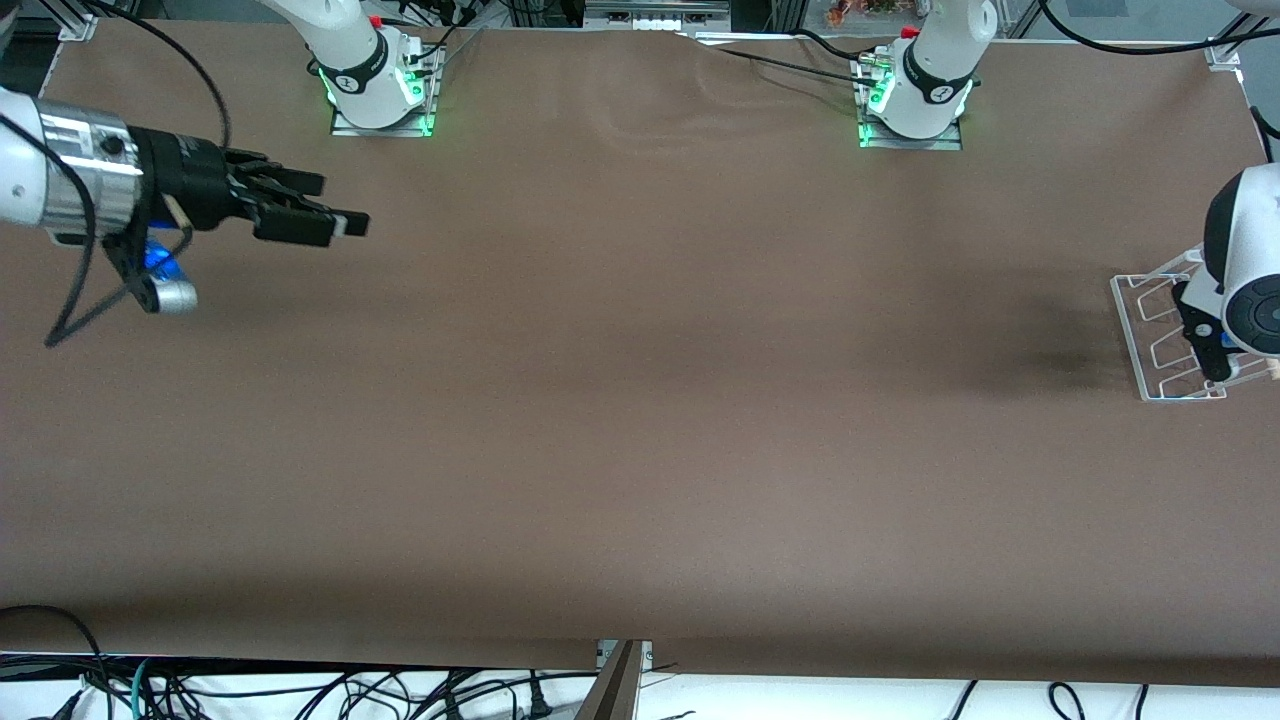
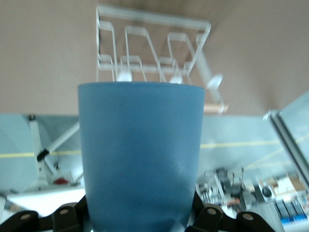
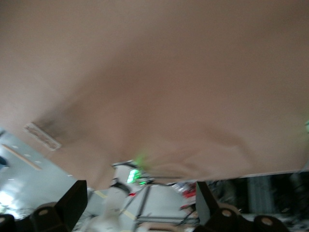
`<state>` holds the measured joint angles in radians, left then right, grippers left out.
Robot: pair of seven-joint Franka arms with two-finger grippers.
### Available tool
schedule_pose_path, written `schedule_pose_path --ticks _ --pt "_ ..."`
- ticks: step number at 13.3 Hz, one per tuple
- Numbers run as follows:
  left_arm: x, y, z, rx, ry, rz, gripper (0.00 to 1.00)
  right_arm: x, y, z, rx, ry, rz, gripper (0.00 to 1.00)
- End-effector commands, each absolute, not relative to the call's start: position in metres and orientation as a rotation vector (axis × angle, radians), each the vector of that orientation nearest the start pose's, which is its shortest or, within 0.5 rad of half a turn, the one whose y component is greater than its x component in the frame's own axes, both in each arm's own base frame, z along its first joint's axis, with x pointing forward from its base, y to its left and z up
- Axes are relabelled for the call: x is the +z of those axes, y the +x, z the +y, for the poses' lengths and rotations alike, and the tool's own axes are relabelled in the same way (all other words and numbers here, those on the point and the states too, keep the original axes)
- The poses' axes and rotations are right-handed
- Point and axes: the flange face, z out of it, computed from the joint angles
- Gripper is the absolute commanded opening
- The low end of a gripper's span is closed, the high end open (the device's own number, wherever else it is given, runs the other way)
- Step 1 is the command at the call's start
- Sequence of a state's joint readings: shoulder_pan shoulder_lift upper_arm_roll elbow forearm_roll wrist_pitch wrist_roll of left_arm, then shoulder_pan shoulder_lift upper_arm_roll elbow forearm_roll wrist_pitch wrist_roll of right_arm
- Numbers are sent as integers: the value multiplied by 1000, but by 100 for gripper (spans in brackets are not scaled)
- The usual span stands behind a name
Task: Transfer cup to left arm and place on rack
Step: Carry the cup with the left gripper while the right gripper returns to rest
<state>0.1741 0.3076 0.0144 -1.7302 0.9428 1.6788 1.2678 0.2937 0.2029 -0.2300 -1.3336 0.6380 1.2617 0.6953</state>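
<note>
In the left wrist view the light-blue cup fills the middle, and my left gripper is shut on its narrow end, with black fingers on either side. Past the cup's rim lies the clear rack with its looped dividers. In the front view the left gripper hangs over the rack at the left arm's end of the table. The arm's white wrist hides the cup there. My right gripper hovers open and empty over the right arm's end of the table, its fingers spread wide.
The two arm bases stand along the table's edge farthest from the front camera. The rack sits close to the table's end edge. Brown table surface stretches between the two grippers. Cables lie below the near edge.
</note>
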Motion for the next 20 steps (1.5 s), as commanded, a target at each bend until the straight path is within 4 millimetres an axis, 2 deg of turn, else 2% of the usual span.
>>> schedule_pose_path --ticks 1,4,5,8,10,14,20 --pt "393 573 216 1176 -1759 1573 0 625 530 107 514 -2716 392 99" --pt "378 551 219 1239 -1508 1626 0 615 527 90 410 -2907 61 99" --pt "372 547 223 1257 -1485 1616 0 609 529 83 389 -2948 -7 99" --pt "356 532 221 1269 -1374 1563 0 585 525 67 263 -3046 -139 99" --pt "348 528 224 1232 -1316 1556 0 578 521 64 171 -3076 -202 99" --pt "321 514 217 1185 -1293 1533 0 591 531 73 100 -3158 -240 99" --pt "295 498 212 1165 -1289 1515 0 613 545 59 17 -3221 -226 99"
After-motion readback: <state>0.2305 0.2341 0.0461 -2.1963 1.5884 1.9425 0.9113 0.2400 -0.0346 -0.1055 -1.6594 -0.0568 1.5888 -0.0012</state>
